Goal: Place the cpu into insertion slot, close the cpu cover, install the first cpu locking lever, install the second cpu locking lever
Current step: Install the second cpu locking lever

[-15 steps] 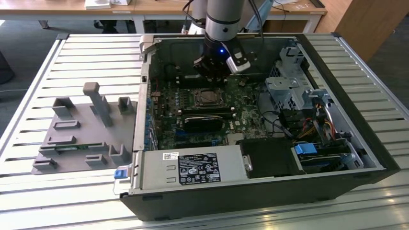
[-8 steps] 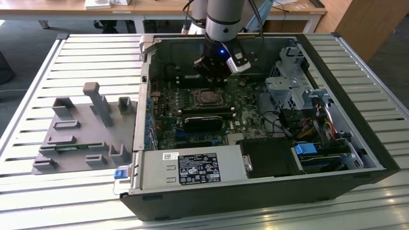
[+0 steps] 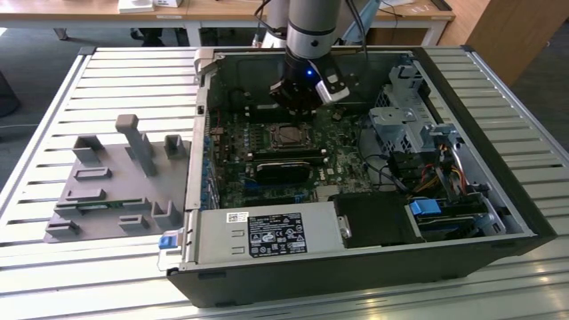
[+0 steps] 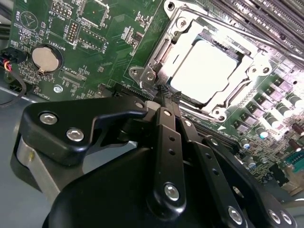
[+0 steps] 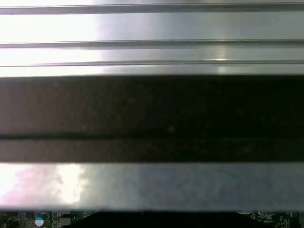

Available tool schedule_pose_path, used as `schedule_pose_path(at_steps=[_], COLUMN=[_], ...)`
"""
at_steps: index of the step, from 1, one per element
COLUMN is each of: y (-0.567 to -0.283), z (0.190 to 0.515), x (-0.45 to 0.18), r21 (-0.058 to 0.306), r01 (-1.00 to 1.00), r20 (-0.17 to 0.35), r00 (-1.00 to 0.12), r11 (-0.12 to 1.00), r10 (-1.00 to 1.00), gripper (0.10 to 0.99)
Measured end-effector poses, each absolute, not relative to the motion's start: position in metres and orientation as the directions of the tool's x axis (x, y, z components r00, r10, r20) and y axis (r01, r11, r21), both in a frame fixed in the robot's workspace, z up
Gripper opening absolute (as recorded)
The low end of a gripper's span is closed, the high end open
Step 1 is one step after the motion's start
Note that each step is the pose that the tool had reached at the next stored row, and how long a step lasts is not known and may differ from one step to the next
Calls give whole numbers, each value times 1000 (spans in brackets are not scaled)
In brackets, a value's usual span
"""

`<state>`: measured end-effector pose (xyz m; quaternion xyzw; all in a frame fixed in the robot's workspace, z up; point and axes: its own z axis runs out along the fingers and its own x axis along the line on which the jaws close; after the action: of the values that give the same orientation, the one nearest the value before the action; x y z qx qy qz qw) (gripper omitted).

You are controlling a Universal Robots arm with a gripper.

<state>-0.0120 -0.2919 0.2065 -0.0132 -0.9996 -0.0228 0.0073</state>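
The cpu (image 4: pixel 206 71) lies flat in the insertion slot (image 3: pixel 289 137), its silver top glaring bright in the second wrist view. The cpu cover (image 4: pixel 159 59) lies down around it as a silvery frame, with the chip showing through its window. A thin metal locking lever (image 4: pixel 164 45) runs along one side of the frame; I cannot tell whether it is latched. My gripper (image 4: pixel 166 95) hangs just above the socket's corner, its black fingers (image 4: pixel 167 133) drawn together with nothing between them. In the exterior view the gripper (image 3: pixel 300 107) stands inside the open computer case, just behind the socket.
Long black memory slots (image 4: pixel 266 19) lie beside the socket, and a coin battery (image 4: pixel 46 58) sits on the green board. The case holds a power supply (image 3: pixel 266 233), a drive cage (image 3: pixel 400 127) and cables (image 3: pixel 444 177). A grey fixture tray (image 3: pixel 116 180) lies on the slatted table at the exterior view's left.
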Motion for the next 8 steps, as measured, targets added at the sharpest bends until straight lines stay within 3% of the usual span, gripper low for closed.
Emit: schedule_pose_path(at_steps=[8], y=[-296], z=[206], x=[-12], r21=[45], r01=[27], r20=[15], r00=[-1000], r11=[999], r10=[26], gripper=[106])
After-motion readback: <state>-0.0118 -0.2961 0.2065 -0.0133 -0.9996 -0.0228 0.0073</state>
